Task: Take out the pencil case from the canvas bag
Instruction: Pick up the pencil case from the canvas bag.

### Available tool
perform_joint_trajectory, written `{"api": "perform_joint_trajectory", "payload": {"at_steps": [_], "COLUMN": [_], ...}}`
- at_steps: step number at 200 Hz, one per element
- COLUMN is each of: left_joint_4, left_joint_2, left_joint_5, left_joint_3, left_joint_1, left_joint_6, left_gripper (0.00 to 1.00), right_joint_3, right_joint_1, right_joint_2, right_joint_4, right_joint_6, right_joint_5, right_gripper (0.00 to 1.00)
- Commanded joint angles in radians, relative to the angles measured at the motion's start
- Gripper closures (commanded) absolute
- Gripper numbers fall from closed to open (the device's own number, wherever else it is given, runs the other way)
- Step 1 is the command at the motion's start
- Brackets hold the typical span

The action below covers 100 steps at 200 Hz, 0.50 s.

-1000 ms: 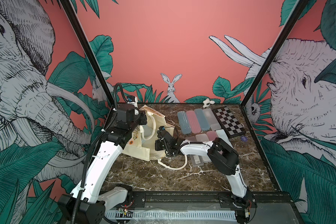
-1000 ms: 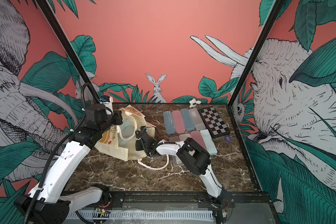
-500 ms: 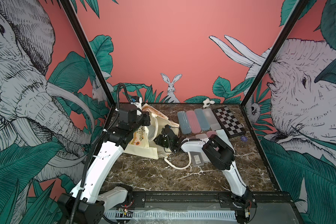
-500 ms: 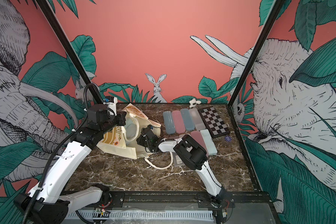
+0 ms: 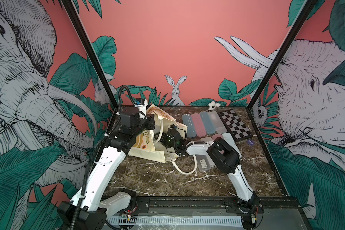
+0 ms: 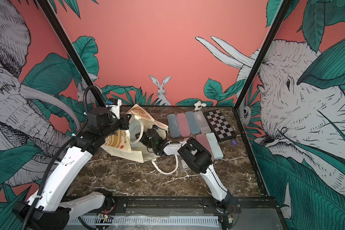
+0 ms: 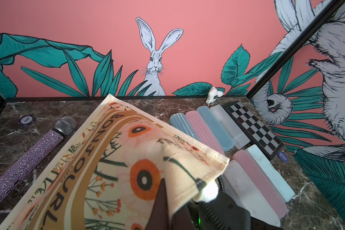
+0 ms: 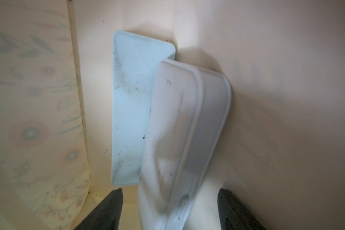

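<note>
Right gripper (image 8: 170, 190): your jaws stand apart on either side of one frosted pencil case (image 8: 177, 139) inside the canvas bag (image 7: 108, 159), with one pale blue pencil case (image 8: 127, 99) behind it, a pair only the right wrist view shows. Left gripper (image 7: 170, 207): you have it clenched on the bag's rim, holding the mouth up while the bag lies at the left rear of the marble table (image 5: 157, 179). Only your left wrist view reads "BONJOUR" on the bag, "500" on one chip (image 7: 27, 120) and "SMALL BLIND" on a second chip (image 7: 282, 156); it alone shows one microphone (image 7: 28, 159), and it counts seven loose cases (image 7: 259, 179).

In the canvas bag (image 5: 146, 153) a pencil case (image 8: 183, 129) overlaps another case (image 8: 127, 109) — chessboard (image 5: 235, 125) rightward.
</note>
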Motion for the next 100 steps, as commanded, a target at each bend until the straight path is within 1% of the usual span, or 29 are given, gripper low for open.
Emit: {"api": "perform_joint_trajectory", "payload": {"at_steps": [1, 16, 39, 46, 54, 83, 100], "left_joint_4": [0.140, 0.147, 0.160, 0.164, 0.165, 0.140, 0.115], "left_joint_2": [-0.059, -0.061, -0.061, -0.058, -0.059, -0.063, -0.072], "left_joint_5": [0.092, 0.127, 0.169, 0.177, 0.183, 0.161, 0.124], "left_joint_3": [0.042, 0.048, 0.056, 0.058, 0.061, 0.069, 0.073], "left_joint_1": [-0.006, -0.006, -0.006, -0.007, -0.006, -0.006, -0.007], "left_joint_6": [0.012, 0.014, 0.015, 0.013, 0.011, 0.027, 0.050], "left_gripper": [1.00, 1.00, 1.00, 1.00, 1.00, 1.00, 1.00], "right_joint_3": [0.037, 0.054, 0.084, 0.097, 0.108, 0.112, 0.085], "right_joint_1": [-0.015, -0.015, -0.018, -0.021, -0.022, -0.030, -0.033], "right_joint_2": [0.043, 0.049, 0.067, 0.075, 0.084, 0.088, 0.056], "right_joint_4": [-0.036, -0.062, -0.054, -0.047, -0.032, 0.051, 0.051], "right_joint_6": [0.175, 0.181, 0.197, 0.202, 0.208, 0.200, 0.166], "right_joint_5": [0.034, 0.041, 0.038, 0.035, 0.030, 0.023, 0.032], "right_gripper": [0.16, 0.12, 0.12, 0.13, 0.17, 0.42, 0.52]}}
